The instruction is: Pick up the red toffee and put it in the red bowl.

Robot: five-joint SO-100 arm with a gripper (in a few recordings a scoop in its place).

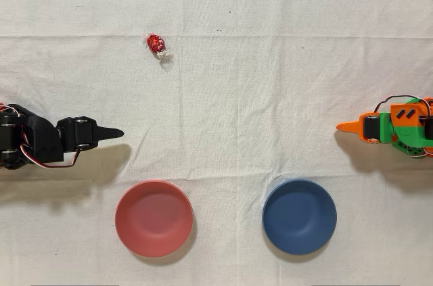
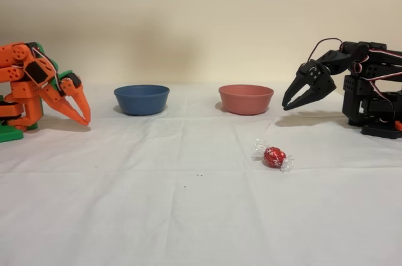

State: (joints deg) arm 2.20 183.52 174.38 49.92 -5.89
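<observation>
The red toffee (image 1: pixel 155 44) lies on the white cloth toward the far left in the overhead view, its clear twisted wrapper end pointing down-right. In the fixed view the red toffee (image 2: pixel 274 156) lies in front of the red bowl (image 2: pixel 245 99). The salmon-red bowl (image 1: pixel 153 218) stands empty near the lower edge of the overhead view. My black gripper (image 1: pixel 116 133) rests at the left edge, between toffee and bowl and apart from both. In the fixed view the gripper (image 2: pixel 287 106) hangs just above the cloth to the right of the bowl, its fingers together with nothing between them.
A blue bowl (image 1: pixel 299 216) of the same size stands empty to the right of the red one in the overhead view. The orange arm (image 1: pixel 392 127) stands idle at the right edge. White cloth (image 1: pixel 243 97) covers the table.
</observation>
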